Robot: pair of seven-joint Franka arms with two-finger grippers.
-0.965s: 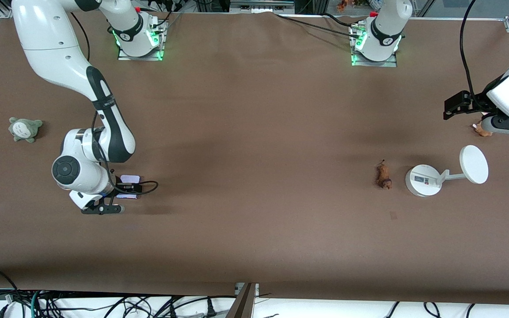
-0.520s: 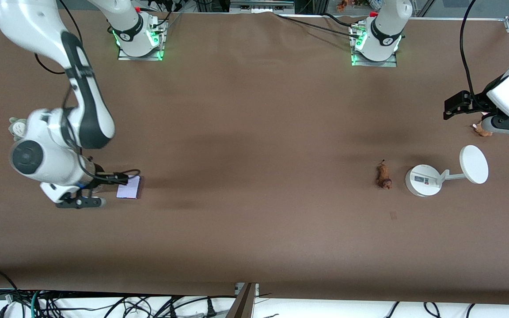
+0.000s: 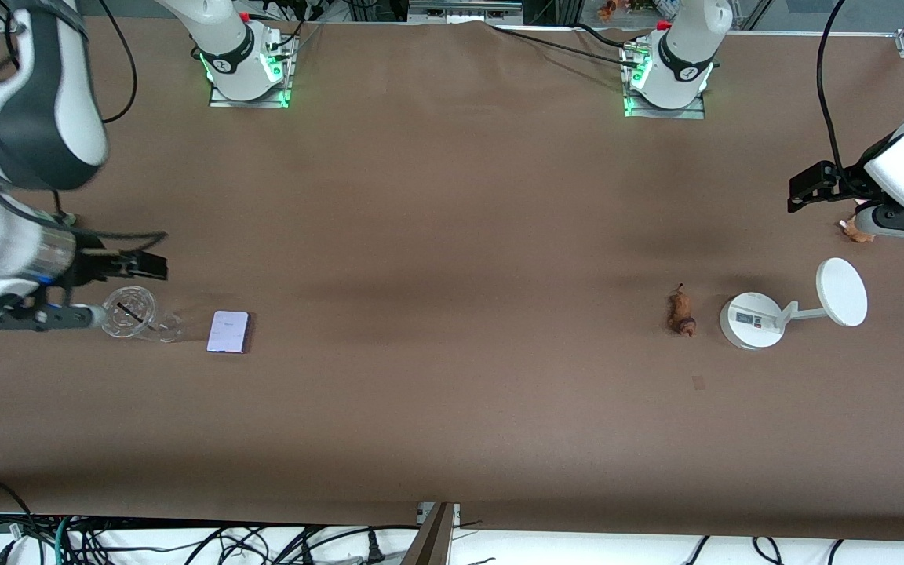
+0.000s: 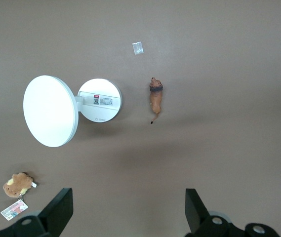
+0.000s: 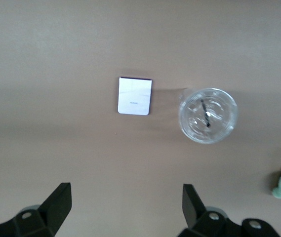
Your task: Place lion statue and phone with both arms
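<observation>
Both items look set down already, so I read this as the tail end: arms clearing out, w/ maybe nothing left but parking them.

Nearest the front edge of the table [image 3: 452, 439], the phone [image 3: 228, 331] lies flat toward the right arm's end, just beside a clear plastic cup [image 3: 129, 312], not touching it as far as I can tell. The lion statue [image 3: 683, 312] lies toward the left arm's end, just beside the white round-based stand [image 3: 752, 320], apart from it.

Right gripper [image 3: 44, 318] hangs over the table by that end's edge, next to the cup; jaws wide, nothing in them, per the right wrist view.

Left gripper [image 3: 903, 227] hovers over the fluffy brown plush [image 4: 18, 184] at its own end's edge, jaws wide & empty. It's waiting.

Next move, if any: keep drawing the right arm back toward its end, left staying put, w/o clipping cup or plush.
</observation>
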